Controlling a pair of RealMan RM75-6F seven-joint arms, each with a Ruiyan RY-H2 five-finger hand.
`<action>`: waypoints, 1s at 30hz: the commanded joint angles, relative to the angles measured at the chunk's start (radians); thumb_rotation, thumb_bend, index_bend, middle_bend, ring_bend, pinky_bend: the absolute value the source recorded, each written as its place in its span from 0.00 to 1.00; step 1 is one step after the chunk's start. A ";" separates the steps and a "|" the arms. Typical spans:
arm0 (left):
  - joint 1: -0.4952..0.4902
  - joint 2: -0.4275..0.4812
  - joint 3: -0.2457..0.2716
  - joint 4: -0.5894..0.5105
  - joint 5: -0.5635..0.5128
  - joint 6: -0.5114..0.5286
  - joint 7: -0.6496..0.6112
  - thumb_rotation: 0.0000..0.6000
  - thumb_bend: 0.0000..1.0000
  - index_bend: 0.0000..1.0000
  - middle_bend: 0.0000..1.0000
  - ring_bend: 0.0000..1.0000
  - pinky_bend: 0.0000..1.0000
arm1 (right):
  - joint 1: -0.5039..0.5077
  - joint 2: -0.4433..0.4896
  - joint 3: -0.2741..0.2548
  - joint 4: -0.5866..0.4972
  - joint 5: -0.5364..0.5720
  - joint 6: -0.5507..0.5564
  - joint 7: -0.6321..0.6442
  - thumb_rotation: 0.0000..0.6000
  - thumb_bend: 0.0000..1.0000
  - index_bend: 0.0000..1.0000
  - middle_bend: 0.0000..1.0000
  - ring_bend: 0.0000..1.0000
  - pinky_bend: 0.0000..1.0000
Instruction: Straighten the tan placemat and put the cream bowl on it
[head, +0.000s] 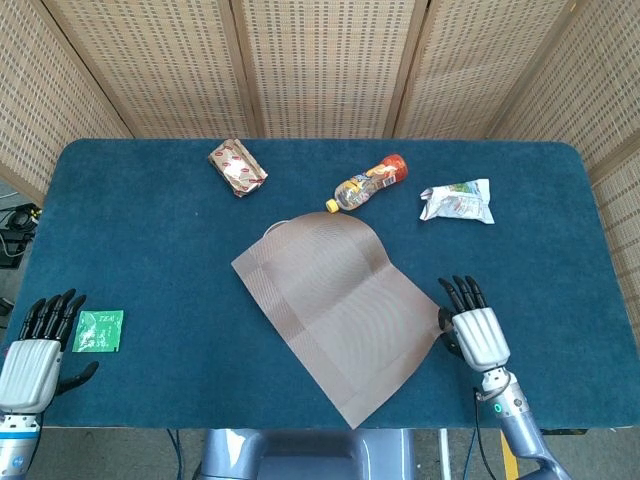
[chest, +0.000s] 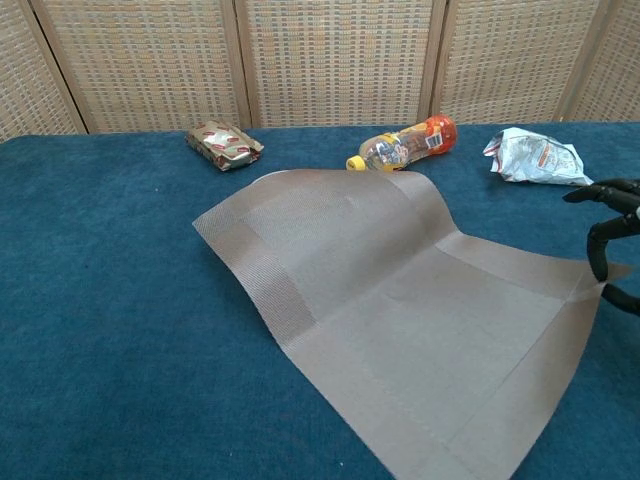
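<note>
The tan placemat (head: 335, 300) (chest: 400, 300) lies skewed across the middle of the blue table, one corner pointing at the front edge. Its far part humps up, and a pale edge (head: 276, 225) peeks out there. No cream bowl shows plainly in either view. My right hand (head: 472, 330) (chest: 612, 232) pinches the mat's right corner, which is lifted slightly off the cloth. My left hand (head: 35, 345) hovers at the front left with its fingers spread and nothing in it, beside a green tea packet (head: 98, 330).
Along the back lie a red-patterned snack packet (head: 237, 167) (chest: 224, 145), a plastic bottle (head: 370, 182) (chest: 405, 143) on its side touching the mat's far edge, and a crumpled white bag (head: 457, 201) (chest: 535, 157). Wicker screens stand behind the table.
</note>
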 joint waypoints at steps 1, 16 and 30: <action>0.001 -0.001 -0.002 0.002 0.000 0.003 -0.001 1.00 0.20 0.00 0.00 0.00 0.00 | 0.025 0.020 0.032 0.026 0.032 -0.036 -0.001 1.00 0.60 0.69 0.19 0.00 0.00; 0.003 0.001 -0.006 0.005 0.006 0.014 -0.014 1.00 0.20 0.00 0.00 0.00 0.00 | 0.073 0.123 0.084 0.120 0.128 -0.162 -0.073 1.00 0.60 0.70 0.19 0.00 0.00; 0.004 -0.004 -0.004 0.007 0.014 0.015 -0.003 1.00 0.20 0.00 0.00 0.00 0.00 | 0.115 0.120 0.073 0.197 0.140 -0.224 -0.179 1.00 0.46 0.40 0.02 0.00 0.00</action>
